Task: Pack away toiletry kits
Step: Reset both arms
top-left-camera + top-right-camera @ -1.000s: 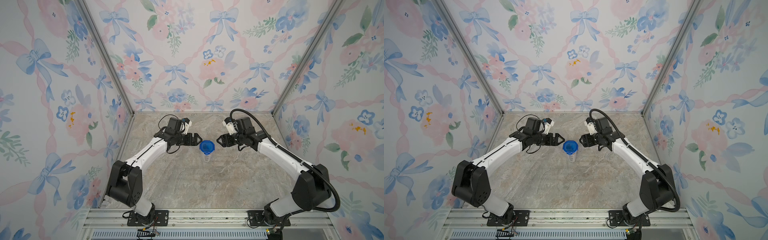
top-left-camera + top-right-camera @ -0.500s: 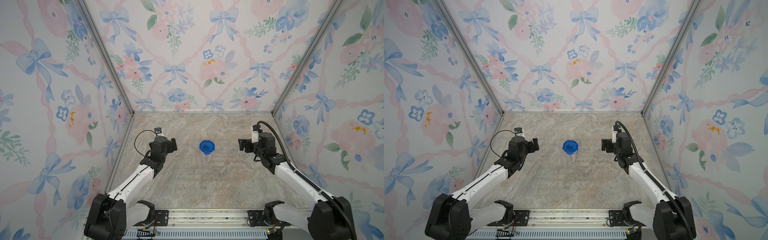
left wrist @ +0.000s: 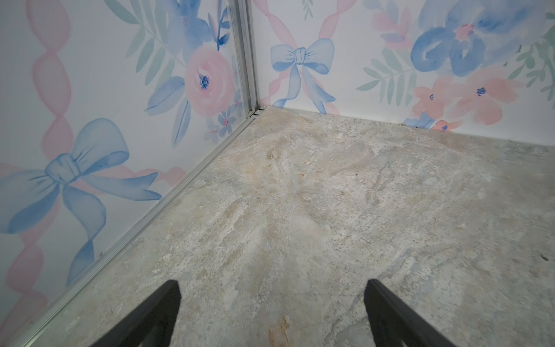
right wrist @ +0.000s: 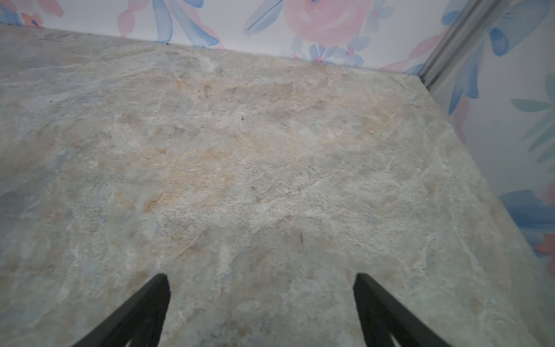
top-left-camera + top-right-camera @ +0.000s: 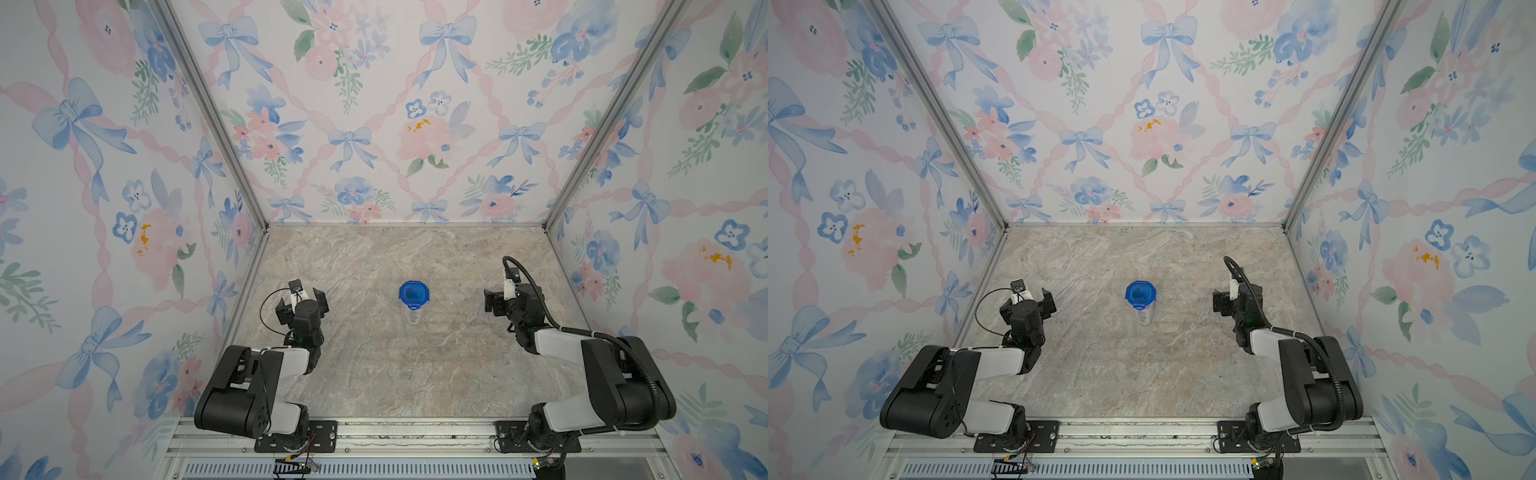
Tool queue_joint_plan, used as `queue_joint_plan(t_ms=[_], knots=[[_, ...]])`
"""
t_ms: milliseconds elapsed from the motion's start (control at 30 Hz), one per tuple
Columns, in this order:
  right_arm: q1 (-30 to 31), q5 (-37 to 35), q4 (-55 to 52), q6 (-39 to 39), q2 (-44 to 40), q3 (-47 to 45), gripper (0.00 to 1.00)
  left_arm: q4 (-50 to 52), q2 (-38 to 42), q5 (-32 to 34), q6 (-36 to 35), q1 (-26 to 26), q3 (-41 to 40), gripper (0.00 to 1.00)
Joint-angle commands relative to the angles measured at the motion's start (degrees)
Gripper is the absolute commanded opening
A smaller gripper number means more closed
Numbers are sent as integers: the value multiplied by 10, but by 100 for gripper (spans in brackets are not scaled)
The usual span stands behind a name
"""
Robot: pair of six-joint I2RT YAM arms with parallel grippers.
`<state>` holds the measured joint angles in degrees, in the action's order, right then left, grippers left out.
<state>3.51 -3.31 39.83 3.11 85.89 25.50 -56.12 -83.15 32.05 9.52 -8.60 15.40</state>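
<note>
A clear plastic cup (image 5: 414,317) (image 5: 1144,317) stands upright at the middle of the stone tabletop, with a round blue lid (image 5: 413,293) (image 5: 1140,292) on top. The toiletry kits are hidden; I cannot make out what is inside the cup. My left gripper (image 5: 301,306) (image 5: 1027,305) sits well to the left of the cup, open and empty. In the left wrist view it (image 3: 271,285) hangs over bare table near the left wall. My right gripper (image 5: 494,302) (image 5: 1222,301) sits far to the right of the cup, open. Its wrist view shows the gripper (image 4: 261,278) over bare stone.
Floral walls close the table (image 5: 374,374) on the left, back and right, with metal corner posts (image 5: 208,112) (image 3: 246,54). Both arms are folded back near their bases at the front rail (image 5: 415,428).
Both arms have drawn back from the lidded cup, left arm to the left and right arm to the right, and folded toward their bases. The cup has stayed in place.
</note>
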Motion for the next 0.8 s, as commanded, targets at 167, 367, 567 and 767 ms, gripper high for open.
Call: queue_joint_plan(t_ms=[167, 367, 567, 767], knots=[[-21, 12, 119, -38, 28, -29, 97, -183, -42, -78, -38, 3, -39, 98], [-21, 12, 115, -37, 26, -28, 97, -217, -53, -66, -45, -5, -51, 98], [-19, 10, 115, -37, 27, -28, 97, -217, -57, -82, -48, -3, -49, 98], [-20, 10, 116, -37, 26, -28, 97, -218, -54, -93, -50, -1, -51, 98]])
